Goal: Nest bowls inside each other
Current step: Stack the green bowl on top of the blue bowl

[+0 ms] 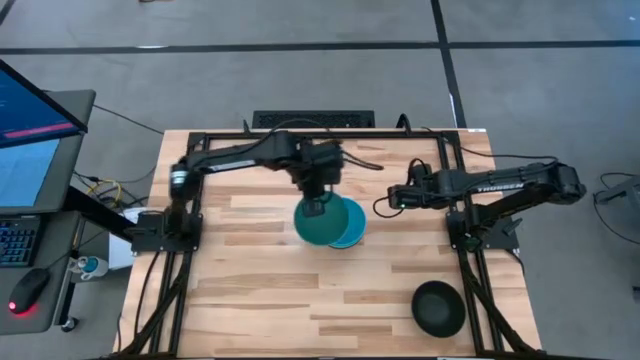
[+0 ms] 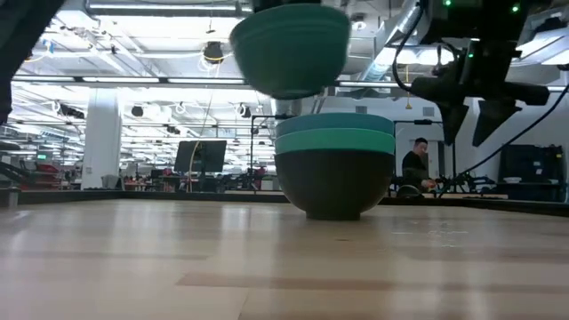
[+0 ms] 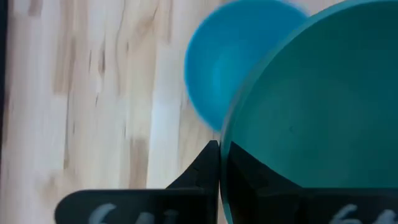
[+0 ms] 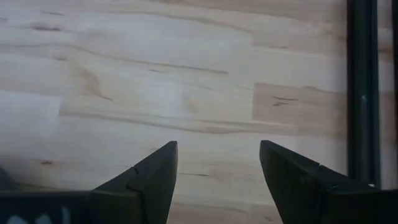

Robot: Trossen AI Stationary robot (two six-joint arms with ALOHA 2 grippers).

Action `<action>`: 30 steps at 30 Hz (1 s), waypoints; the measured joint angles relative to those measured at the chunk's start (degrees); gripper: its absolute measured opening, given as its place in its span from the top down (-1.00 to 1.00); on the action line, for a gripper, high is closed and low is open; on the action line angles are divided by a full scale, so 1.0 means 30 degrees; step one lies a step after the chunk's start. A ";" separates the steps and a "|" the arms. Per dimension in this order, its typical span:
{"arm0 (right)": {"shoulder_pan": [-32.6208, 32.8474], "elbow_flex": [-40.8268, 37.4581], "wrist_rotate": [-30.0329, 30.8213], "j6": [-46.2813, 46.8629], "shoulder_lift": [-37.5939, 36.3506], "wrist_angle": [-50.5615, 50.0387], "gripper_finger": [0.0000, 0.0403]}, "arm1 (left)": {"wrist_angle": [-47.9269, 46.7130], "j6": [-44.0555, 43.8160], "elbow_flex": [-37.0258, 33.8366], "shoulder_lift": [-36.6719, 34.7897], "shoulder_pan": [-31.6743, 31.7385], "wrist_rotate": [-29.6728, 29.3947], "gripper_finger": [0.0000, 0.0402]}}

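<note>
While the left gripper [image 1: 316, 205] pinches the teal bowl [image 1: 320, 222] off-centre above the stack [image 2: 334, 169], release risks tipping; right gripper [image 1: 381, 199] waits, wide.

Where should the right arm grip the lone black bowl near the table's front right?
Probably on its rim, from straight above. The black bowl sits upright, mouth up, alone, so one finger can go inside the wall and one outside. The right gripper, open, waits farther back.

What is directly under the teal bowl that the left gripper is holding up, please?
Under the lifted teal bowl, pinched at its rim by the left gripper, a stack stands slightly offset: a black bowl holding cyan ones. How many are nested inside is hidden.
</note>
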 joint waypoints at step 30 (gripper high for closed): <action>0.0114 -0.1518 0.0461 0.1255 -0.2040 0.0026 -0.24 | 0.1075 0.1840 0.3900 0.4297 0.0910 0.2234 1.00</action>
